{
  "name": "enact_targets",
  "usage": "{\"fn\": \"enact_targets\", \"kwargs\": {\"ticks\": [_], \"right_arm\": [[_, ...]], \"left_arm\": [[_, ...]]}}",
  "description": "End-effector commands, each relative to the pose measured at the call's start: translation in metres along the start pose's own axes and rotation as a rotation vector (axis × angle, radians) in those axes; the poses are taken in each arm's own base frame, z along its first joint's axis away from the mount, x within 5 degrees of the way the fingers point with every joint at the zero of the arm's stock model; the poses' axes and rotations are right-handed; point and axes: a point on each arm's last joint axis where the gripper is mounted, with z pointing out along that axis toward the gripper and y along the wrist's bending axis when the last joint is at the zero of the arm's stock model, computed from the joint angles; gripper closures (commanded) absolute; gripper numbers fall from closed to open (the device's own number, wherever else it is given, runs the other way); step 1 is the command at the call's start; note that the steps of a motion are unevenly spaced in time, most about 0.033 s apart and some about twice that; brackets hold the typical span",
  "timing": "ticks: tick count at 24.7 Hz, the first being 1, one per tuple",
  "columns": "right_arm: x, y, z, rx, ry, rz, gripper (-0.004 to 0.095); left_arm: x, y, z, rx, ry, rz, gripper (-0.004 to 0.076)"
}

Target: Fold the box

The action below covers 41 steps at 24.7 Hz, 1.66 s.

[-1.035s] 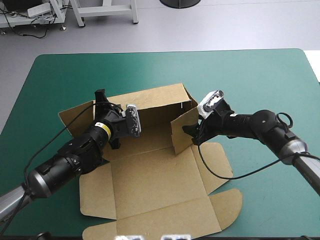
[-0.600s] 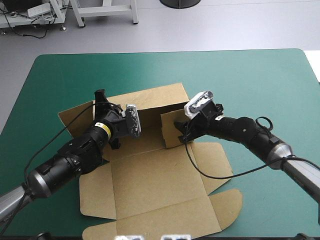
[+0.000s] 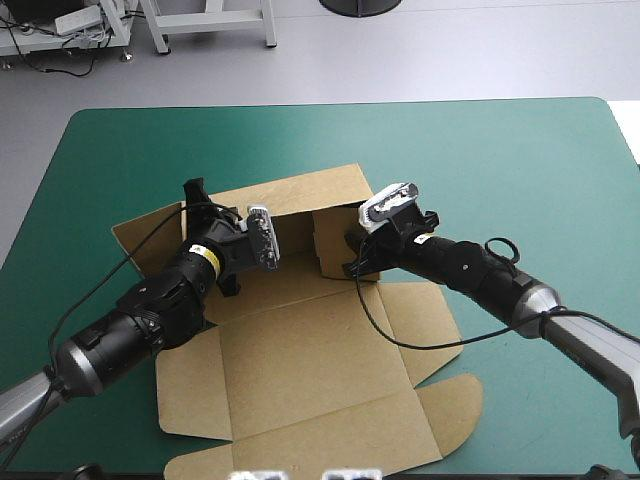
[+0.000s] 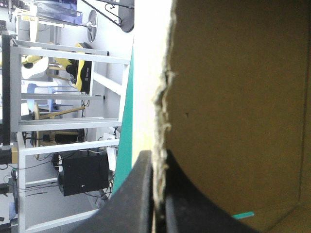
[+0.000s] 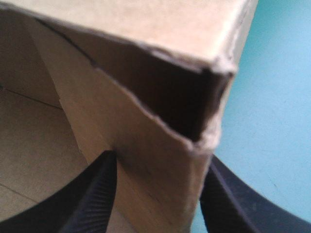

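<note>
Brown box [image 3: 300,350] on teal-green cover [image 3: 500,150]

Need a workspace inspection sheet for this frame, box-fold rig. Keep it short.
surface: teal-green cover, flat, no marks seen
job's things: box, brown, part folded; back wall raised, right side flap swung inward, near panels flat
clutter: nothing seen
grippers: left gripper shut on a board edge at the box's left rear; right gripper open, a finger on either side of the flap
cables: the robot's own, and others on the floor at the back left
surroundings: nothing seen at the table
</note>
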Motion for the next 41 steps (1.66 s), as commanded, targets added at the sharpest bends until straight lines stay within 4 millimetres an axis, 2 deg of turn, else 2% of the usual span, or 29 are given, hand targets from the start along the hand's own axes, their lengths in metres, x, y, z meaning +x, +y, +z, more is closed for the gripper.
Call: {"fn": "enact_targets", "kwargs": {"ticks": [1,2,4,6,18,21,25,27,29,32,34,37,41], "right_arm": [[-0.021,0.01,-0.009,0.026,-0.108,-0.042,0.0495],[-0.022,0.013,-0.008,0.043,-0.128,-0.061,0.0501],[-0.022,0.017,-0.004,0.06,-0.144,-0.07,0.0578],[-0.021,0.017,-0.002,0.06,-0.137,-0.072,0.0921],[-0.019,0.019,-0.002,0.034,-0.117,-0.055,0.0922],[-0.019,0.019,-0.002,0.035,-0.118,-0.044,0.0922],[-0.019,0.018,-0.002,0.037,-0.121,-0.023,0.0921],[-0.019,0.018,-0.002,0.038,-0.123,-0.021,0.0922],[-0.019,0.018,-0.002,0.04,-0.124,-0.009,0.0922],[-0.02,0.017,-0.002,0.049,-0.133,0.005,0.0921],[-0.021,0.016,-0.002,0.059,-0.141,0.006,0.0922],[-0.022,0.011,-0.002,0.079,-0.149,0.048,0.0921],[-0.02,-0.005,-0.003,0.099,-0.13,0.093,0.0921]], "left_arm": [[-0.003,0.013,-0.009,-0.066,-0.028,-0.042,0.0729],[-0.003,0.013,-0.009,-0.067,-0.025,-0.045,0.0729],[-0.002,0.013,-0.009,-0.067,-0.019,-0.05,0.0729],[-0.002,0.013,-0.009,-0.067,-0.019,-0.05,0.0729],[-0.002,0.013,-0.009,-0.063,-0.023,-0.076,0.072],[-0.007,0.01,-0.012,-0.055,-0.027,-0.07,0.064],[-0.016,0.001,-0.023,-0.042,-0.016,-0.026,0.0443],[-0.019,-0.003,-0.028,-0.035,0.004,-0.008,0.0372],[-0.019,-0.006,-0.031,-0.033,0.033,-0.006,0.0338],[-0.02,-0.01,-0.038,-0.032,0.073,0.0,0.0336],[-0.022,-0.012,-0.045,-0.037,0.07,0.006,0.0336],[-0.028,-0.015,-0.07,-0.044,0.018,0.014,0.0336],[-0.032,-0.02,-0.101,-0.002,0.097,-0.03,0.0346]]}}
